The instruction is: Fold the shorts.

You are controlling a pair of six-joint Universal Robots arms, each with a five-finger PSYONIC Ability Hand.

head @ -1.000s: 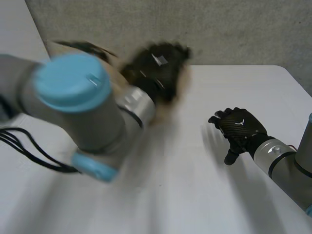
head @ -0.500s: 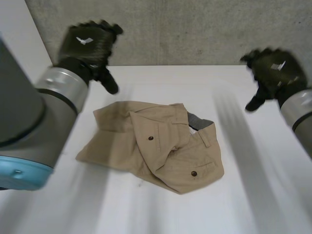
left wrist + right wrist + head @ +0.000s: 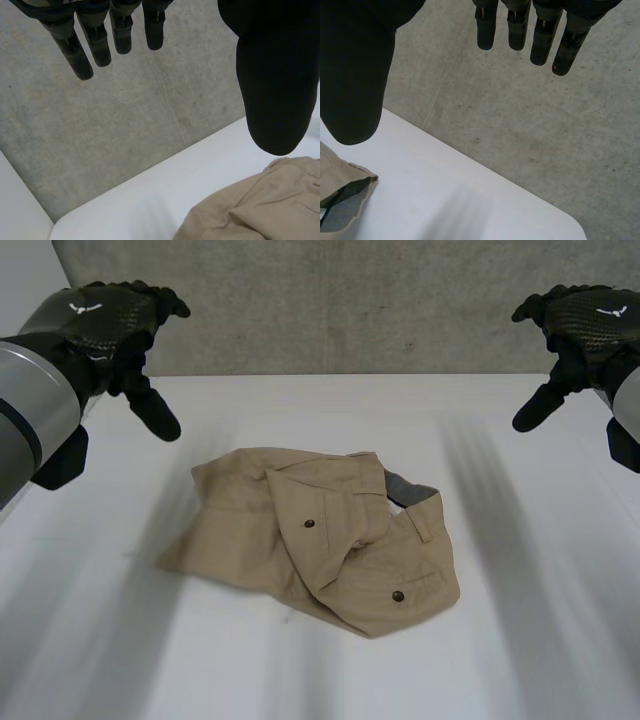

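Both arms are raised above the far corners of the surface (image 3: pixel 520 640), well apart from the cloth. Left hand (image 3: pixel 105 325): fingers (image 3: pixel 80 55) straight and spread from the thumb, holding nothing. Right hand (image 3: pixel 585 325): likewise, fingers (image 3: pixel 565 45) extended, thumb apart, empty. The shorts (image 3: pixel 320 540), tan, lie near the middle of the surface between the two hands, touched by neither. Condition of the cloth: a loose heap, not a flat lay. One panel is flapped diagonally over the rest, two dark pocket buttons face up, and the waistband on the side nearer the right hand is turned so that its grey lining shows. Edges do not line up; the outline is irregular, with a lobe towards the left arm's side and another towards the near edge. Judgement: the overlap is not a finished fold, so I read the task as at or near its start. What is left, as far as can be judged: spread the garment flat, square up the legs and waistband, then make the fold or folds and smooth them. The grey concrete wall (image 3: pixel 350 300) behind the surface is bare.
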